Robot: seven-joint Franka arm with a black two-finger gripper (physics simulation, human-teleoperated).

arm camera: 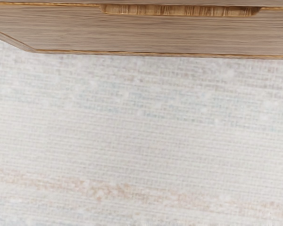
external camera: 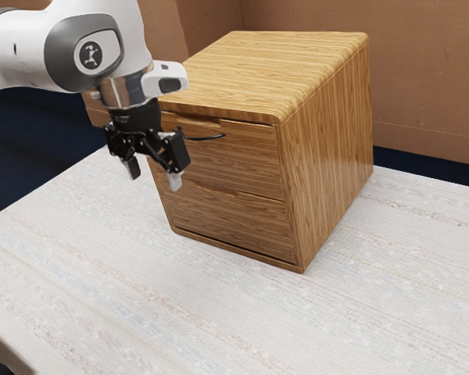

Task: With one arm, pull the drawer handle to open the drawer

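Observation:
A bamboo-wood cabinet (external camera: 297,70) with two drawers stands on the table. The upper drawer (external camera: 242,156) has a recessed handle (external camera: 209,137) notch in its top edge, and its front looks flush with the cabinet. My gripper (external camera: 153,176) hangs in front of that drawer toward the exterior view's left, just below and beside the handle, fingers pointing down. It is open and holds nothing. The lower drawer (external camera: 238,215) sits beneath. In the wrist view, a wooden drawer front (arm camera: 132,28) with a recessed notch (arm camera: 179,9) lies ahead of the hand, above the cloth.
A pale woven cloth covers the table (external camera: 219,312), also seen in the wrist view as cloth (arm camera: 141,141) under the hand. Brown walls (external camera: 430,70) stand behind the cabinet. The arm's white link (external camera: 55,47) comes in from the upper left.

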